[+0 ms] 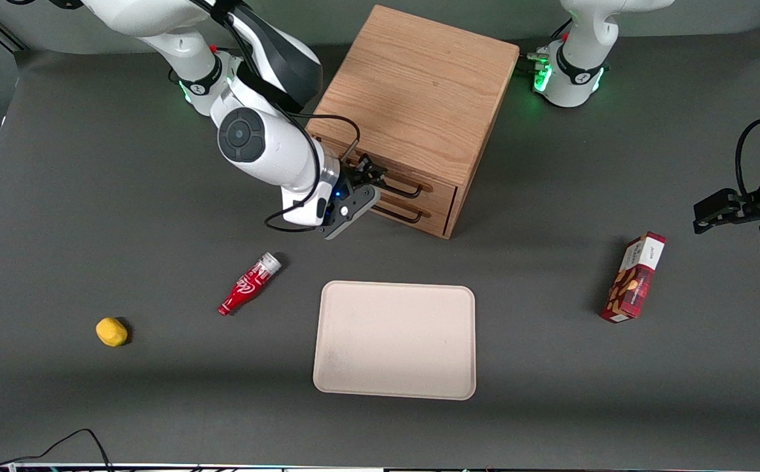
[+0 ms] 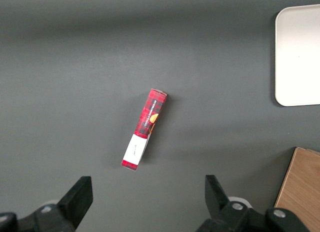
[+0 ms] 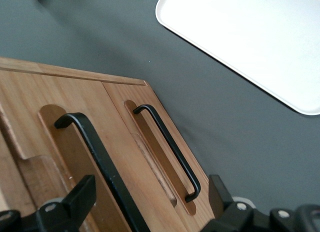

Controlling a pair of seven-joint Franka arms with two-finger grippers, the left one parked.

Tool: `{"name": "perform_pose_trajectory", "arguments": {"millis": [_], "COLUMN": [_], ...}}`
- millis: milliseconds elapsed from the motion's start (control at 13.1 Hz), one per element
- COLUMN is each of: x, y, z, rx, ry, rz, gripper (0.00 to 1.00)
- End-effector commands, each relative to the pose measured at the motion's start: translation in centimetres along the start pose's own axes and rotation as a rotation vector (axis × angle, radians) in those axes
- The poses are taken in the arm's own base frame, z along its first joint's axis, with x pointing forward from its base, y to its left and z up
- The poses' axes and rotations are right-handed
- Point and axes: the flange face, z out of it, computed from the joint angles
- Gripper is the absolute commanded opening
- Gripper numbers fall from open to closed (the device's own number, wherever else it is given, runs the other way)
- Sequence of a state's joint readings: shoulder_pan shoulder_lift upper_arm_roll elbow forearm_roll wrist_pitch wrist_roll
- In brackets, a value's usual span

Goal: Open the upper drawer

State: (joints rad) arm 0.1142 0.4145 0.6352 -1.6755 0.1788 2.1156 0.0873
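The oak cube cabinet [image 1: 419, 85] stands at the middle of the table, away from the front camera. Its upper drawer [image 1: 434, 186] sits flush and closed, with a thin black wire handle [image 1: 406, 191]. The lower drawer [image 1: 430, 214] beneath it has a matching handle [image 1: 398, 214]. My right gripper [image 1: 368, 178] is open and empty, right in front of the drawer fronts at the upper handle's end toward the working arm. In the right wrist view the upper handle [image 3: 97, 154] runs between my open fingers [image 3: 75, 202], and the lower handle [image 3: 170, 144] lies beside it.
A cream tray [image 1: 394, 341] lies nearer the front camera than the cabinet. A red bottle [image 1: 249, 284] and a yellow object [image 1: 111, 332] lie toward the working arm's end. A red box [image 1: 635, 277] lies toward the parked arm's end.
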Motion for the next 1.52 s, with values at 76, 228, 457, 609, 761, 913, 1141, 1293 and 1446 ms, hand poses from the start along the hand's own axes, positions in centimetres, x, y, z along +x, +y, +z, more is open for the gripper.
{"name": "perform_pose_trajectory", "arguments": {"millis": [76,228,457,609,761,913,1141,1293,1446], "x": [-0.7,-0.8,-0.6,-0.1,0.1,0.6,1.6,2.3,2.9], "y": [-0.7,-1.4,-0.9,0.9,1.8,4.1,7.7,11.1,13.1], "z": [2.0,2.7,3.3,3.2,3.2,2.5,0.8,-0.5,-1.6], "rx": [-0.015,-0.012,-0.008,-0.043,-0.074,-0.094,-0.097,-0.102,-0.117], "ry": [0.025,0.033,0.031,0.037,0.039,0.050,0.076,0.096,0.116], "rz": [-0.006,-0.013,-0.015,-0.035,-0.056,-0.060,-0.088,-0.100,-0.097], "gripper": [1.00,1.00,1.00,1.00,1.00,1.00,1.00,1.00,1.00]}}
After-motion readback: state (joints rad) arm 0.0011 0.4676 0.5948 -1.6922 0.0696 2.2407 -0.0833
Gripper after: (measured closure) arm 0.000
